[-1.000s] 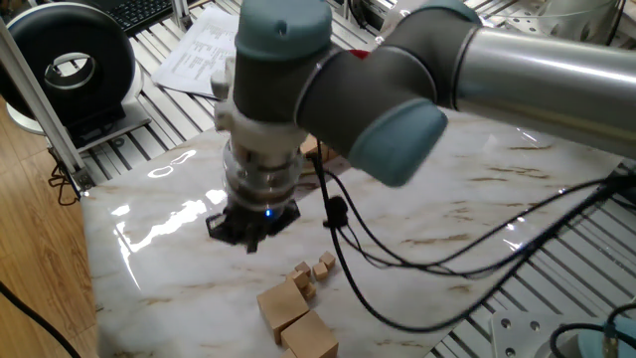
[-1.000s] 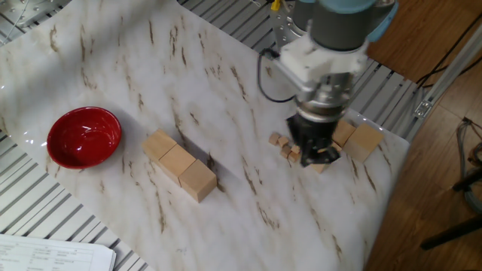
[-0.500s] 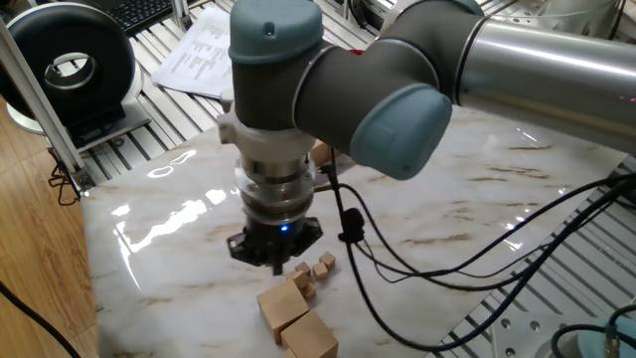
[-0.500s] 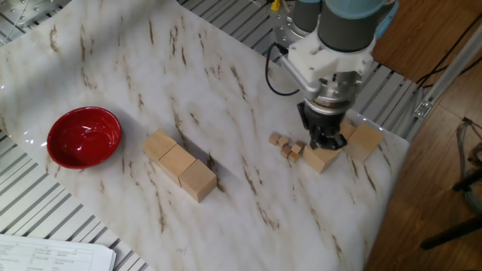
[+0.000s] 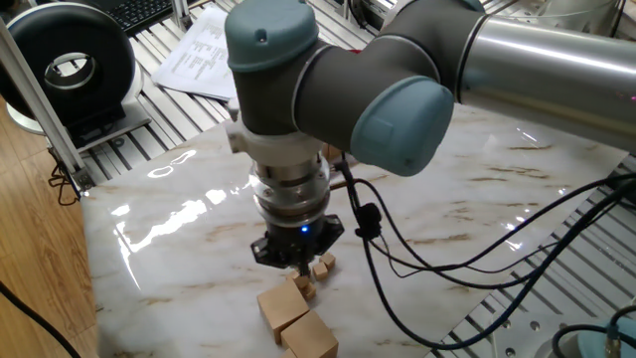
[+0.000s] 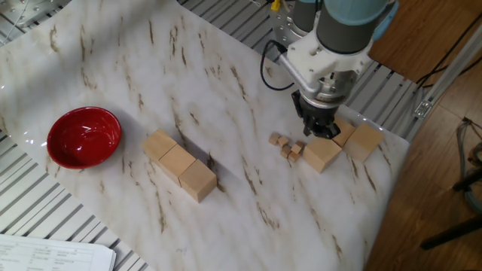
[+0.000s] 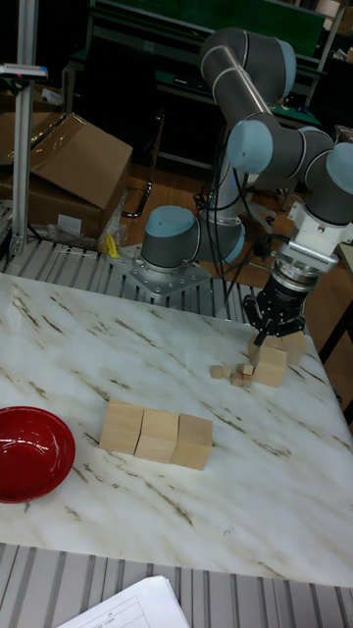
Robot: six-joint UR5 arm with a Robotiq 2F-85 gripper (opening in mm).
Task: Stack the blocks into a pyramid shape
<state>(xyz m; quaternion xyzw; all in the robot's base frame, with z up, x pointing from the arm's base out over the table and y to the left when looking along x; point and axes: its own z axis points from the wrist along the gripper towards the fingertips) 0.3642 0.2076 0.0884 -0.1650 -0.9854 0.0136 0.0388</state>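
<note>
The black two-finger gripper point(image 6: 322, 129) hangs right over big light-tan wooden cubes point(image 6: 324, 154) at the right of the frame (it is shut). Three more big tan cubes point(image 6: 180, 165) sit touching in a row, mid-frame, beside a round red bowl point(image 6: 83, 136). Tiny wooden cubes point(image 6: 285, 145) lie nearby.

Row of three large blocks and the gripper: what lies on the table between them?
Only bare marble, then a cluster of tiny wooden cubes beside the gripper and big ones just below it; the other fixed view shows the row.

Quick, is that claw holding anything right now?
Gripper: above the wooden block near the table's corner; shut and empty.
</note>
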